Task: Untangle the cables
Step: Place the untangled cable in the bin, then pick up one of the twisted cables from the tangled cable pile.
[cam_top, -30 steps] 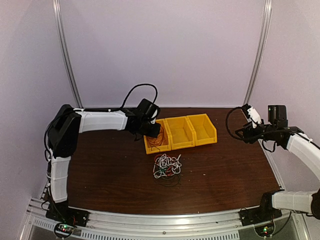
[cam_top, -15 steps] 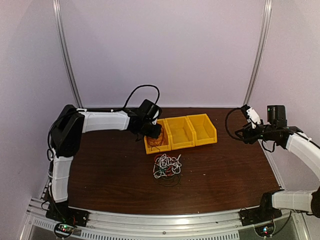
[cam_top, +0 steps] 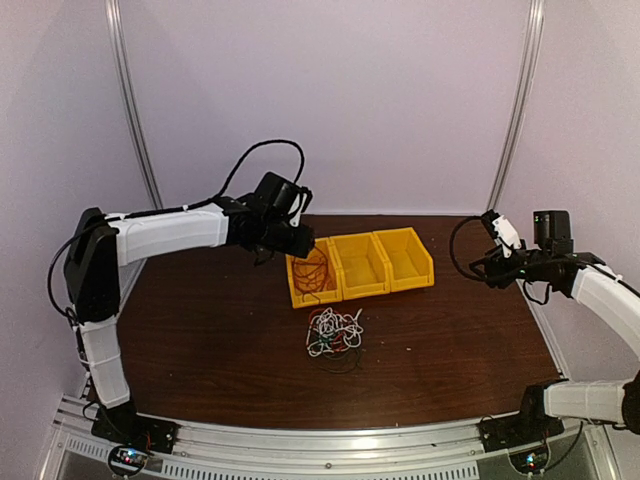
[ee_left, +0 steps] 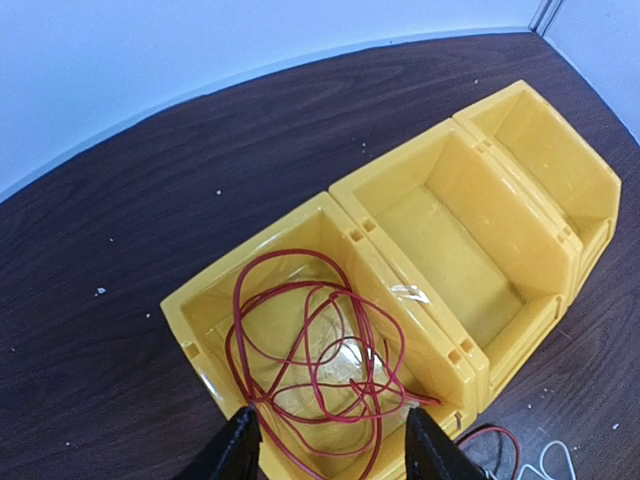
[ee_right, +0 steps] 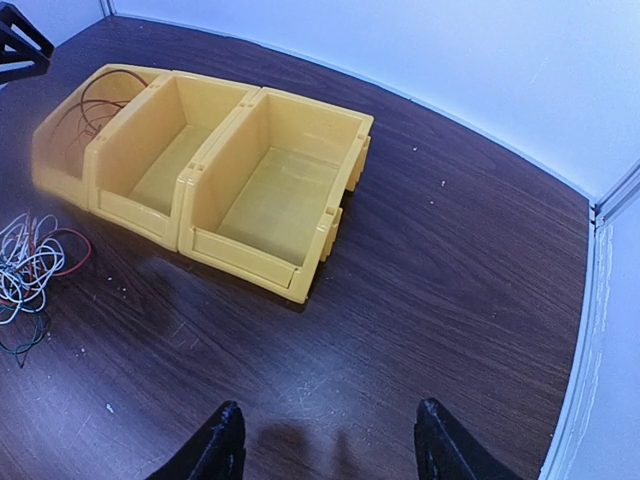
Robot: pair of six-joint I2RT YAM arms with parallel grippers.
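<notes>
Jaws of the left gripper [ee_left: 330,445] stand apart and hold nothing, hovering over the leftmost yellow bin [ee_left: 190,320], where a red cable [ee_left: 310,350] lies in loose loops. Just in front of the bins, a clump of white, red and black cables [cam_top: 335,332] lies on the table [cam_top: 220,330]. The right gripper [ee_right: 330,440] is also apart and empty, over the table
</notes>
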